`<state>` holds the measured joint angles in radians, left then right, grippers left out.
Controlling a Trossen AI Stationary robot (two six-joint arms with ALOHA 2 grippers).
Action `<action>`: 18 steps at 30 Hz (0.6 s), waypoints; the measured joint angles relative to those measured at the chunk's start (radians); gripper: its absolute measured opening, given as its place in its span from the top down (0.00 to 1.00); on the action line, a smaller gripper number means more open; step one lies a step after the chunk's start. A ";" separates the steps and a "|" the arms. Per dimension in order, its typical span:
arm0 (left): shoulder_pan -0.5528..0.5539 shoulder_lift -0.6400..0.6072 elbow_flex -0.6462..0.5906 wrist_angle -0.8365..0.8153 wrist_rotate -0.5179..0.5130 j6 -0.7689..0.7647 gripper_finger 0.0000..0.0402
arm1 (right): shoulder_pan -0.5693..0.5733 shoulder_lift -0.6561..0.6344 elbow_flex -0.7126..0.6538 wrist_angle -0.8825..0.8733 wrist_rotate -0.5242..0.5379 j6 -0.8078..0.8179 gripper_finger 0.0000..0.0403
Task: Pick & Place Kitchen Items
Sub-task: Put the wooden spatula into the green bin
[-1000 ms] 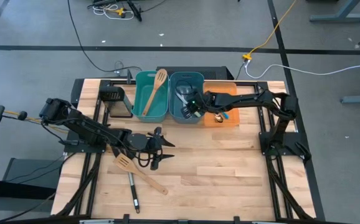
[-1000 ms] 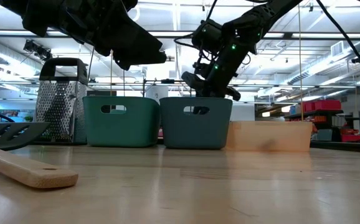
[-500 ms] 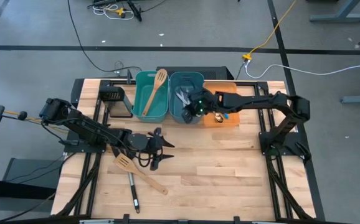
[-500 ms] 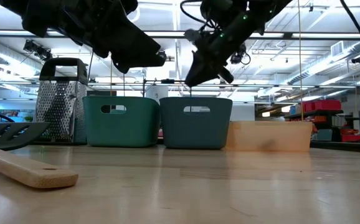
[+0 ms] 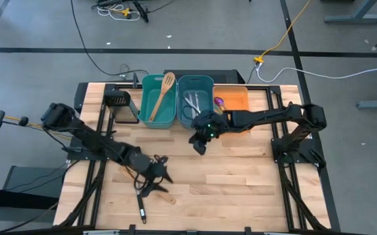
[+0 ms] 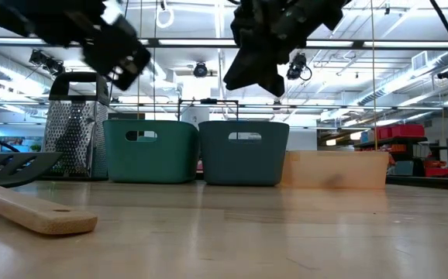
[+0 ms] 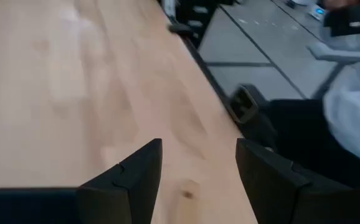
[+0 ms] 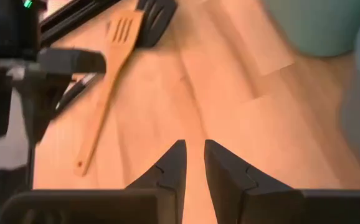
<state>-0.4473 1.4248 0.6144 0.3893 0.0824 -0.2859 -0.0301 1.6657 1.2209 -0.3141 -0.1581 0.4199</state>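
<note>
Reaching down toward the front of the table, the left gripper hovers just above the wooden slotted spatula and the black turner that lie side by side on the boards; its wrist view shows the two fingers spread wide with the end of the wooden spatula's handle showing between them, over the boards, so it is released and holds nothing. The right gripper hangs just in front of the blue-grey bin, its fingers nearly together with a thin gap and nothing in it — empty, as far as I can judge.

Other utensils are already put away: a second wooden spatula leans in the teal bin, silver cutlery lies in the blue-grey bin, and a small purple-handled piece sits in the orange bin.

The step in hand looks like a pick of the spatula or turner by the left arm; to do it well I would square the open fingers across one handle only, come down until they straddle it, and close on the narrow shaft — the two handles lie close, so a sloppy approach could nudge or pinch both.

Pale wooden planks form the surface, on a black frame; a metal grater stands beside the teal bin; beyond is a workshop with ceiling strip lights, a grey floor and trailing cables.
</note>
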 joint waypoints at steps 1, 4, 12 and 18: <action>-0.019 0.000 0.000 -0.009 0.000 -0.022 0.48 | 0.012 0.000 0.000 -0.003 0.000 -0.007 0.83; -0.067 0.000 0.000 -0.072 0.000 -0.102 0.48 | 0.044 0.000 0.000 -0.012 0.000 -0.012 0.83; -0.150 0.000 0.000 -0.223 -0.053 -0.282 0.48 | 0.106 0.000 0.000 -0.017 0.009 -0.011 0.83; -0.187 0.000 0.091 -0.518 -0.069 -0.355 0.48 | 0.134 0.000 0.000 -0.019 0.012 -0.014 0.83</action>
<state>-0.6345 1.4246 0.7049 -0.1291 0.0139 -0.6407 0.1043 1.6657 1.2209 -0.3328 -0.1463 0.4061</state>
